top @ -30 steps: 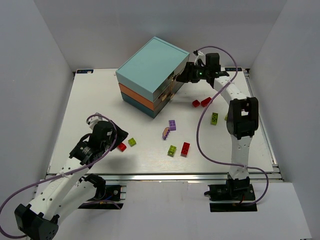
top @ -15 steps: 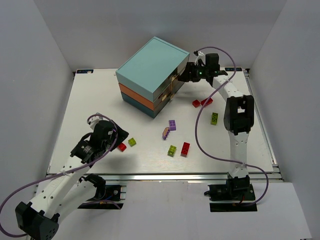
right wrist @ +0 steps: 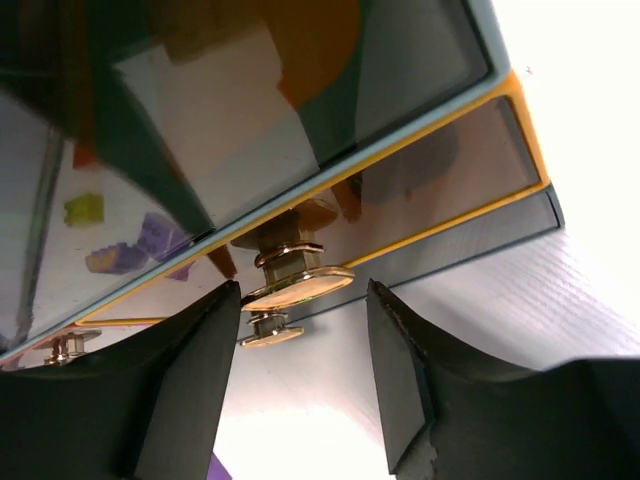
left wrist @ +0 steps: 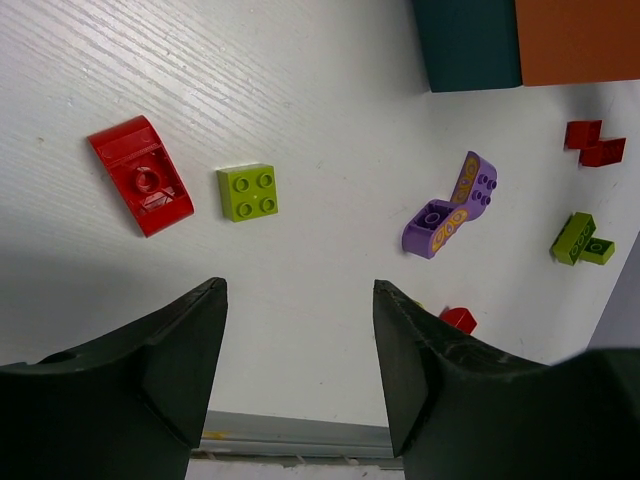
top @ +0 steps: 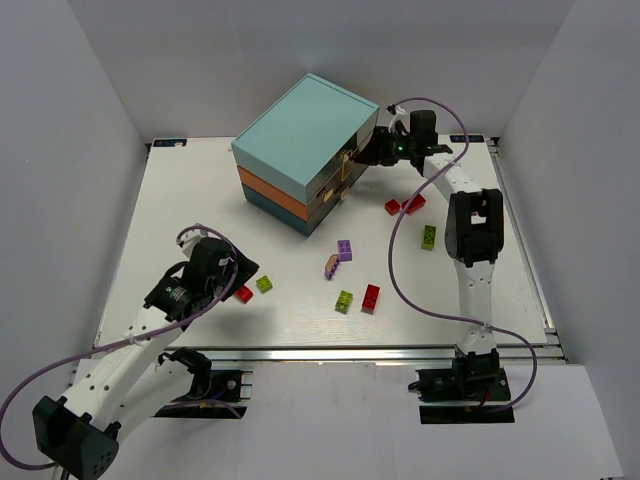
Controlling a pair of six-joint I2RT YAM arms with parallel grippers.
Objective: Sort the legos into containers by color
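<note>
The chest of drawers (top: 300, 135) stands at the back, with light teal, orange (top: 272, 192) and dark teal layers, all shut. My right gripper (top: 363, 155) is open at its front face; in the right wrist view a brass knob (right wrist: 297, 282) sits between my right gripper's (right wrist: 303, 290) fingers, untouched. My left gripper (top: 238, 276) is open and empty, hovering above a red brick (top: 244, 294) (left wrist: 140, 187) and a yellow-green brick (top: 264, 284) (left wrist: 248, 192). Purple bricks (top: 344, 250) (left wrist: 450, 205) lie mid-table. More red (top: 371, 297) and green (top: 428, 237) bricks lie to the right.
Two red bricks (top: 403, 206) lie close under the right arm's forearm. A yellow-green brick (top: 344, 300) sits near the front. A second brass knob (right wrist: 263, 335) is below the first. White walls enclose the table on three sides; the front rail (top: 320, 350) is near my left gripper.
My right gripper has crept a little left, closer to the chest's front face. My left arm has shifted only slightly. No brick has moved.
</note>
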